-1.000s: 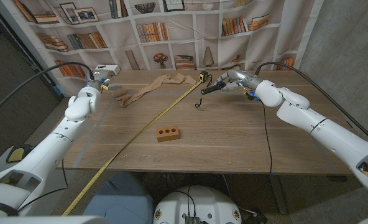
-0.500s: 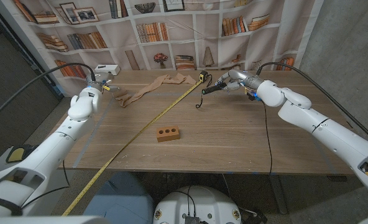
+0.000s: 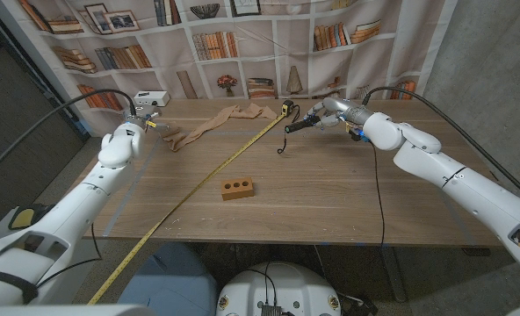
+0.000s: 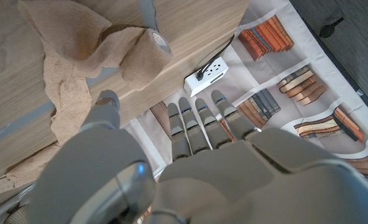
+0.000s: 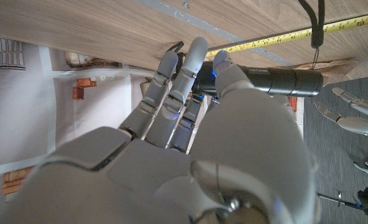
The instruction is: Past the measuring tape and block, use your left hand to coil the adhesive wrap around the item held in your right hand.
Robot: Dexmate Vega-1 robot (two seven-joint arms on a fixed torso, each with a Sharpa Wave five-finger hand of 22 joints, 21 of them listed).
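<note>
The tan adhesive wrap [image 3: 214, 123] lies crumpled at the table's far side, with its rolled end [image 4: 148, 52] toward my left hand. My left hand [image 3: 144, 123] hovers at that end with its fingers [image 4: 196, 118] stretched out and apart, holding nothing. My right hand [image 3: 337, 112] grips a black flashlight [image 3: 299, 125] at the far right, its barrel [image 5: 282, 80] pointing toward the wrap and a black strap [image 3: 280, 145] dangling onto the table. The yellow measuring tape [image 3: 209, 177] runs diagonally across the table. The brown block [image 3: 237, 188] with holes sits nearer the middle.
A white power strip [image 3: 151, 98] lies at the far left corner behind my left hand, with a cable. A black cable [image 3: 376, 189] runs down the table's right side. A bookshelf backdrop [image 3: 242, 44] hangs behind the table's far edge.
My left arm has edged slightly farther across the table toward the wrap's end. The right hand and flashlight have stayed put.
</note>
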